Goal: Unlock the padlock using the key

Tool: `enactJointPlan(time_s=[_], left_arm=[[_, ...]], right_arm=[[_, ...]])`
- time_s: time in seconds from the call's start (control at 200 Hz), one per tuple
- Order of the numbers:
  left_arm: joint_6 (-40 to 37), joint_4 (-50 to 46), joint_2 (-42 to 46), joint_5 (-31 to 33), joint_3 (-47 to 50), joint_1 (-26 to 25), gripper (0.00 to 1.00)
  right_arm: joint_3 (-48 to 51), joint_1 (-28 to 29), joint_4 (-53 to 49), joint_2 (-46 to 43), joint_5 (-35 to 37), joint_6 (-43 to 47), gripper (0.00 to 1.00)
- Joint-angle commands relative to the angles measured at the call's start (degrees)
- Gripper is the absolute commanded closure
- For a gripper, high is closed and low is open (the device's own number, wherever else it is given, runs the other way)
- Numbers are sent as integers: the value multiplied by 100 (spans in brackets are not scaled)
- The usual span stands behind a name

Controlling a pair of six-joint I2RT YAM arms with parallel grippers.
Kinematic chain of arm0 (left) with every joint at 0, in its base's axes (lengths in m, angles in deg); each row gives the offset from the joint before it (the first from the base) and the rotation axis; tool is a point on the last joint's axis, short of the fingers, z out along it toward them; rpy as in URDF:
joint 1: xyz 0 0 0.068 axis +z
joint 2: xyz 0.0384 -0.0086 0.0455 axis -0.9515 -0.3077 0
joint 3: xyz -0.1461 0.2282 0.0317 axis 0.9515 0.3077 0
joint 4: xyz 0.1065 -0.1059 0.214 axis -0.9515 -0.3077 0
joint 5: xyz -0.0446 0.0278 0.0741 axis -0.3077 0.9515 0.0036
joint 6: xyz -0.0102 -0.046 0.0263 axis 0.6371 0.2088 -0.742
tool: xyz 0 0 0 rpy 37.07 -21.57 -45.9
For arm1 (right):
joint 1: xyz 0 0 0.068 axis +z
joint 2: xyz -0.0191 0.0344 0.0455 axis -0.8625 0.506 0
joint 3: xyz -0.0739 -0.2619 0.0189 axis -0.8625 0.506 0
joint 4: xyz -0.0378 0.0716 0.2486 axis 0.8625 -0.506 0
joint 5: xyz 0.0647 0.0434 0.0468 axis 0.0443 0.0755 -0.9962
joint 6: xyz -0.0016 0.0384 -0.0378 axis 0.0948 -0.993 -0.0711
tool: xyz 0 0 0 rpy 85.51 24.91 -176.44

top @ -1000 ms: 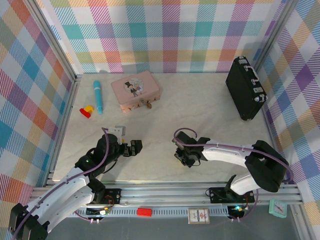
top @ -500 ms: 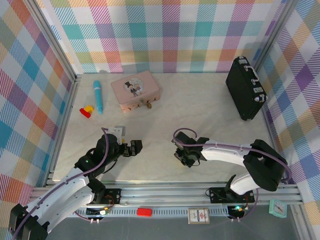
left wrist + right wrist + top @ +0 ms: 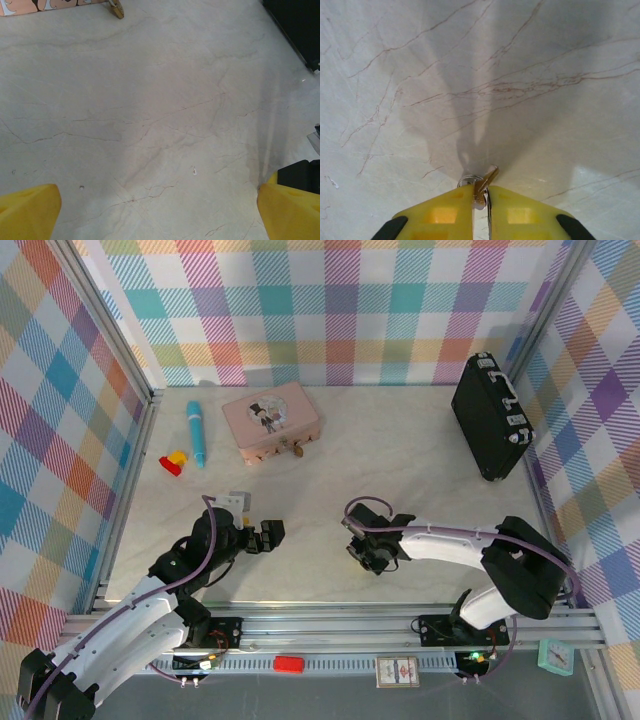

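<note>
Once the right gripper (image 3: 481, 194) clamps the key (image 3: 485, 182) low on the table (image 3: 390, 110), lift straight — blade kept forward. Well apart, the padlock (image 3: 296, 450) sits at the pink box (image 3: 285, 405) front; left gripper (image 3: 160, 210) splayed, empty.

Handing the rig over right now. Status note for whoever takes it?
Left gripper: open, holding nothing, well above the table.
Right gripper: fingers closing on the key, down close to the table; cannot tell if it is lifted.
Padlock: at the front edge of the pink tin, well away from both grippers; too small to tell whether it is locked.
Done: key reached.
Left: grip the key, bring it to the padlock, probably steady the padlock with the left gripper, insert, turn.
</note>
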Motion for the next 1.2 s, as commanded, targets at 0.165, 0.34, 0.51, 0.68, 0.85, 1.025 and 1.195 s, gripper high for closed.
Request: enactJointPlan(time_s=[0.165, 0.34, 0.51, 0.68, 0.85, 1.025, 1.195], left_arm=[[-96, 199, 17, -18, 94, -44, 0], [-93, 227, -69, -27, 85, -50, 0], [-105, 242, -94, -28, 73, -50, 0], [-104, 236, -107, 15, 72, -50, 0], [-104, 279, -107, -12, 76, -50, 0], [-42, 263, -86, -28, 20, -47, 0], [245, 291, -49, -323, -190, -50, 0]], right_arm=[[-309, 36, -359, -41, 190, 90, 89], [-372, 36, -464, -175, 348, 331, 90], [-473, 36, -525, -228, 428, 669, 93], [-669, 28, -622, -264, 467, 1368, 95], [-1206, 5, -946, -381, 626, 3263, 100], [-756, 1, 202, -1007, 121, 5519, 100], [274, -4, 1943, -1939, -771, 7126, 100]])
